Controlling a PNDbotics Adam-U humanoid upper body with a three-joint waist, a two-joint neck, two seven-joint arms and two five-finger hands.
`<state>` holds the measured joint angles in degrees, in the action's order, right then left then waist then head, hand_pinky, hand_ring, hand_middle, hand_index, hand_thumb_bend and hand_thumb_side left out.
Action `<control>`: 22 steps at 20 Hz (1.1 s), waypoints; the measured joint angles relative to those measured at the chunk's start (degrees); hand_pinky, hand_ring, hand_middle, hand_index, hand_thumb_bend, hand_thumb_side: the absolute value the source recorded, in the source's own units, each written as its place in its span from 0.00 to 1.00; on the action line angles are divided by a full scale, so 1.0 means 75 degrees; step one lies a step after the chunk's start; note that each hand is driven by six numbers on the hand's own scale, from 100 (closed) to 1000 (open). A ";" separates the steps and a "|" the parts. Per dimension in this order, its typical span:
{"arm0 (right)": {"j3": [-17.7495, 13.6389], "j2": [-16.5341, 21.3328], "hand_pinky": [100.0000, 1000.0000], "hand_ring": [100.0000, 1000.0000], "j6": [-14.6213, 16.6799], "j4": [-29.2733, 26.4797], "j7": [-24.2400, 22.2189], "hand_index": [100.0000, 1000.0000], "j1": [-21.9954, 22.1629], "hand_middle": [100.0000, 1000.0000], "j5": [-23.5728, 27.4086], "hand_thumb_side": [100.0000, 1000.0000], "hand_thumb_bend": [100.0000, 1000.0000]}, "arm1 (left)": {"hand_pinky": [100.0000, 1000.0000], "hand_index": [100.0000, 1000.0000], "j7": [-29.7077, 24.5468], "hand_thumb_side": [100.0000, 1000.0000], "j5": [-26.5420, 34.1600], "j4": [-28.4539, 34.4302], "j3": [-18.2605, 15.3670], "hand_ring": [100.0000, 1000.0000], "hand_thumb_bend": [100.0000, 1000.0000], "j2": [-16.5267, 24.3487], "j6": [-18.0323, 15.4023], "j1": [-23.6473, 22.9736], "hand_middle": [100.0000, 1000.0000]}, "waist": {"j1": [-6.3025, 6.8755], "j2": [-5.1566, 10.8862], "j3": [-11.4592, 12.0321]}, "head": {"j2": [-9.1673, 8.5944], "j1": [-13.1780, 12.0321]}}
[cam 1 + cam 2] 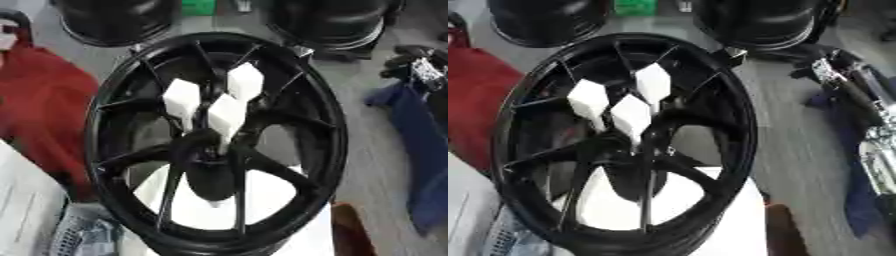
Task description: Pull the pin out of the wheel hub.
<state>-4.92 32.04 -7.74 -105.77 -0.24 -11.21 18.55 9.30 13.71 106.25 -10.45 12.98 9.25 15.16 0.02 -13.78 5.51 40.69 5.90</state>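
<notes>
A black spoked wheel hub [331, 125] fills the middle of both views, leaning with its face towards me. Three white block-headed pins stick out near its centre: one on the left [182, 97], one higher on the right [245, 80], one lower between them [226, 114]. My right hand [833, 67] hangs at the upper right, beyond the rim and apart from the pins; its silver and black forearm [877, 150] runs down the right edge. Its fingers are too blurred to make out. My left hand shows in no view.
Two more black wheels [114, 20] [332, 20] stand behind the hub. A red cloth [44, 100] lies to the left, a blue cloth [420, 140] to the right. A white surface [201, 205] shows through the lower spokes. A green object [199, 6] sits at the top.
</notes>
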 measured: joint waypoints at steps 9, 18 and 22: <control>-0.0001 0.0000 0.97 0.69 0.0002 -0.0001 0.0018 0.77 0.0000 0.62 0.0000 0.50 0.00 | 0.72 0.70 0.0021 0.59 0.0013 0.0004 -0.0004 0.67 0.35 -0.0001 0.0010 0.0000 0.54 | 0.0000 0.0000 0.0008 | 0.0000 -0.0011; -0.0002 0.0157 0.96 0.69 0.0028 -0.0091 0.0041 0.77 -0.0037 0.62 0.0000 0.45 0.00 | 0.72 0.70 0.0037 0.59 0.0016 0.0006 -0.0031 0.67 0.36 -0.0059 0.0001 0.0000 0.54 | -0.0016 0.0000 0.0014 | 0.0000 -0.0004; 0.0007 0.0557 0.95 0.70 0.0074 -0.0295 0.0009 0.77 -0.0142 0.63 -0.0007 0.39 0.00 | 0.72 0.70 0.0043 0.59 0.0016 0.0007 -0.0044 0.67 0.36 -0.0059 -0.0002 -0.0004 0.54 | -0.0021 0.0000 0.0015 | 0.0004 0.0018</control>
<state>-4.87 36.21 -7.19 -107.98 -0.17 -12.28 18.50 9.62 13.82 106.30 -10.78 12.53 9.23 15.13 -0.14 -13.78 5.62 40.72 6.04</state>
